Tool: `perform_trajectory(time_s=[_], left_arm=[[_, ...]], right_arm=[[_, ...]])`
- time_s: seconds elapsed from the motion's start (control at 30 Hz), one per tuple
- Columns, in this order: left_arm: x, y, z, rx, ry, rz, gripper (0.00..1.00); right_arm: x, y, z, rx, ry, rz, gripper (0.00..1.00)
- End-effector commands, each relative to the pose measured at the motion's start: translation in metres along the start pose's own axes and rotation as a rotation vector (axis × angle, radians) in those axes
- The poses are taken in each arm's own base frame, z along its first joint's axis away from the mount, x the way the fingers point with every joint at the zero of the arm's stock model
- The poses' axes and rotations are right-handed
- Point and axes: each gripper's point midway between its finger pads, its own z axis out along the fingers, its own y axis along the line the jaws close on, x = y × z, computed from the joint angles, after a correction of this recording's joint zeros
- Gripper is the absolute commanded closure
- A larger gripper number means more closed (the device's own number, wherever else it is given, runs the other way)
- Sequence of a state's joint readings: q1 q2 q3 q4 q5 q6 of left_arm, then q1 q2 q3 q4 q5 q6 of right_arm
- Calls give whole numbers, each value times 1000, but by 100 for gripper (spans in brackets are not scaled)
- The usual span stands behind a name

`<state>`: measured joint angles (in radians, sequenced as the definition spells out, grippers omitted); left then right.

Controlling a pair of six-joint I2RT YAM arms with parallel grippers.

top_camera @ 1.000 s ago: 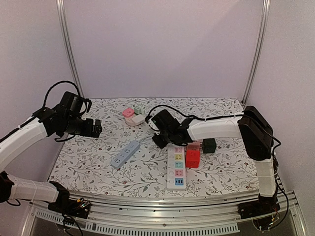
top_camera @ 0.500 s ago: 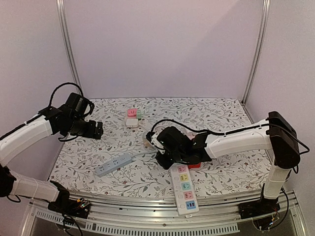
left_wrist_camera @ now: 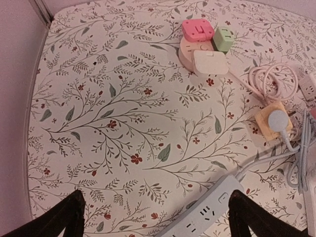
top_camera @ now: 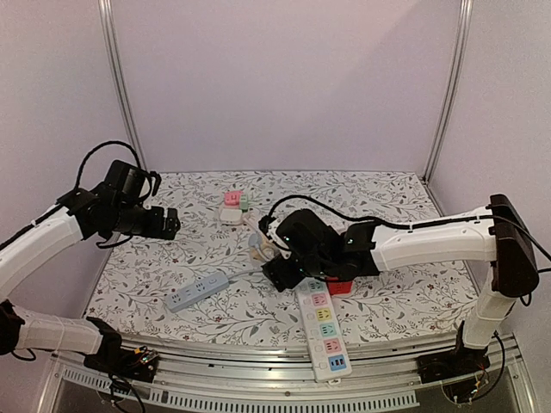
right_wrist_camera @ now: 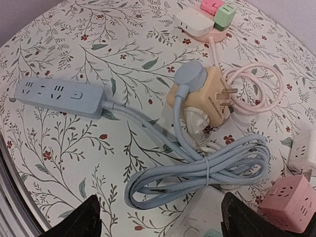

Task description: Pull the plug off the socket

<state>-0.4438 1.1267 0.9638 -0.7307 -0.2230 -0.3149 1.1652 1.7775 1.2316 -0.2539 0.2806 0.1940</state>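
Note:
The plug (right_wrist_camera: 191,74) is a round blue-grey one, seated in the top face of a yellow cube socket (right_wrist_camera: 210,101). Its cable runs down to a tied blue-grey coil (right_wrist_camera: 197,170) and on to a blue power strip (right_wrist_camera: 59,96). My right gripper (right_wrist_camera: 160,219) hangs open above the coil, a little short of the cube, with nothing held between its fingers (right_wrist_camera: 74,219). In the left wrist view the cube (left_wrist_camera: 266,129) and plug (left_wrist_camera: 278,118) lie far right. My left gripper (left_wrist_camera: 157,222) is open over bare table, with the blue strip's end (left_wrist_camera: 207,212) below it.
A white strip with coloured sockets (top_camera: 320,331) lies angled toward the front edge, a red cube (top_camera: 340,286) beside it. A pink cube (right_wrist_camera: 289,197) sits by the coil. Pink, green and white adapters (left_wrist_camera: 202,44) cluster at the back, with a pink cord loop (right_wrist_camera: 247,94).
My right gripper has gone from shut to open. Over the last second the blue strip slid left and nearer, and the white strip swung toward the front edge.

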Motion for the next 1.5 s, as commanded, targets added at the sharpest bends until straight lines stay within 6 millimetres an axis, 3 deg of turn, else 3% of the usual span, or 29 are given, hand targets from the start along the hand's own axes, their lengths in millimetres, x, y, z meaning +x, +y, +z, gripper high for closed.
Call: perform_trajectory(time_s=[0.0, 0.1, 0.27, 0.33, 0.47, 0.7, 1.0, 1.17, 1.47], left_arm=[[-33, -13, -24, 102, -153, -29, 1], [-61, -26, -40, 161, -196, -33, 0], [-105, -34, -61, 192, -310, -35, 1], [-105, -30, -57, 176, -318, -32, 0], [-84, -22, -45, 151, -264, -42, 0], [-78, -36, -46, 242, -267, -62, 0], [-71, -41, -38, 264, -225, -65, 1], [-71, -39, -37, 248, -227, -63, 0], [-69, -42, -33, 259, -211, -56, 1]], right_arm=[[-37, -21, -26, 123, -60, 32, 15], [-52, -24, -25, 158, -57, 36, 15], [-51, -11, 5, 149, 18, 45, 25], [-51, -6, 16, 147, 37, 67, 28], [-47, 1, 37, 144, 63, 102, 31], [-28, 3, 76, 166, 131, 113, 39], [-16, -8, 98, 159, 179, 165, 44], [-10, -6, 111, 154, 209, 127, 58], [-16, -14, 126, 173, 200, 127, 58]])
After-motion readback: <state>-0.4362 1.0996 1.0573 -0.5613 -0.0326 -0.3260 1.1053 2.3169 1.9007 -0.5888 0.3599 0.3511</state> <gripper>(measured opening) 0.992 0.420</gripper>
